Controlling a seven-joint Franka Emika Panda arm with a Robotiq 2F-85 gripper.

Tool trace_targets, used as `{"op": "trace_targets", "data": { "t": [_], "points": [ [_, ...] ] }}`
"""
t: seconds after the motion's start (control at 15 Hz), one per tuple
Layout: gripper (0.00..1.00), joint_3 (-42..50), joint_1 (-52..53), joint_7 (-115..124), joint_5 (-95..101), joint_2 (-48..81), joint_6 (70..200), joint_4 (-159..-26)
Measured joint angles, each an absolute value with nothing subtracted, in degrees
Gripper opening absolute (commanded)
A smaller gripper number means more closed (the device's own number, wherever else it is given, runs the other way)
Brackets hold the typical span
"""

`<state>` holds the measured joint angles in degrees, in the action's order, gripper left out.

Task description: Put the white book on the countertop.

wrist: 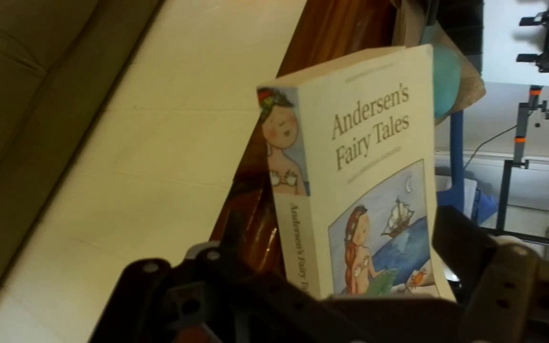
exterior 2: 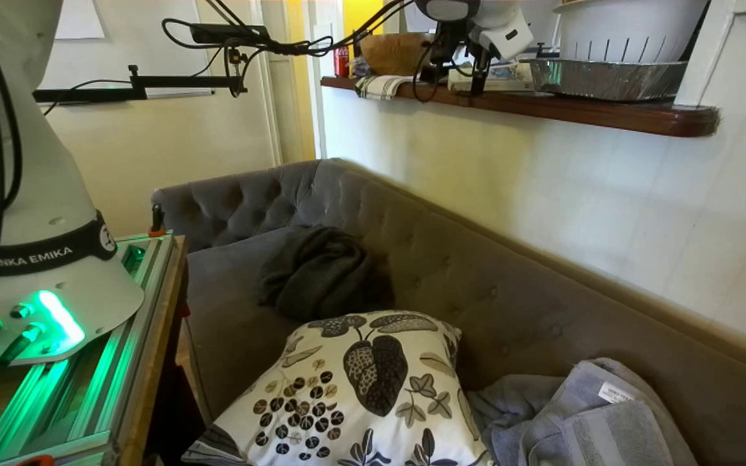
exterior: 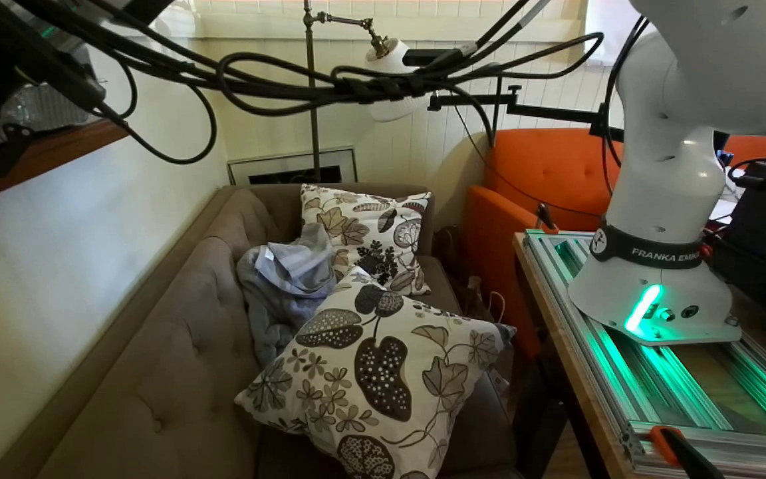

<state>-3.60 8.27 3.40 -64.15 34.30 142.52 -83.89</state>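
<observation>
The white book [wrist: 374, 157] shows its cover and spine in the wrist view, against the brown wooden countertop [wrist: 346, 28]. An exterior view has this book [exterior 2: 509, 76] at the countertop [exterior 2: 580, 111], partly behind my gripper [exterior 2: 460, 74]. My gripper [wrist: 346, 238] is spread wide around the book's lower part. A strip of brown wood shows between the spine and the left finger [wrist: 231, 233]; the right finger [wrist: 462, 247] overlaps the cover's far edge, and contact there cannot be told. The book's lower end is hidden by the gripper.
Along the ledge stand a foil tray [exterior 2: 606, 81] under a white container [exterior 2: 632, 32], a wooden bowl [exterior 2: 395, 52] and a striped cloth [exterior 2: 379, 87]. Below are the sofa [exterior 2: 509, 291] and patterned cushions [exterior: 383, 372]. A cable bundle [exterior: 383, 86] hangs along the arm.
</observation>
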Motion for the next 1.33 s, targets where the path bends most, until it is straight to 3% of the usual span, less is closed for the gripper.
{"op": "trace_targets", "data": {
  "t": [0.2,0.8,1.33],
  "points": [
    [1.00,-2.8,8.1,9.2,-56.8,31.8,137.5,-85.6],
    [1.00,-0.6,3.8,17.5,-39.4,17.6,100.6,-91.2],
    [1.00,1.8,2.3,32.9,-18.8,2.0,86.4,-101.1]
  ]
}}
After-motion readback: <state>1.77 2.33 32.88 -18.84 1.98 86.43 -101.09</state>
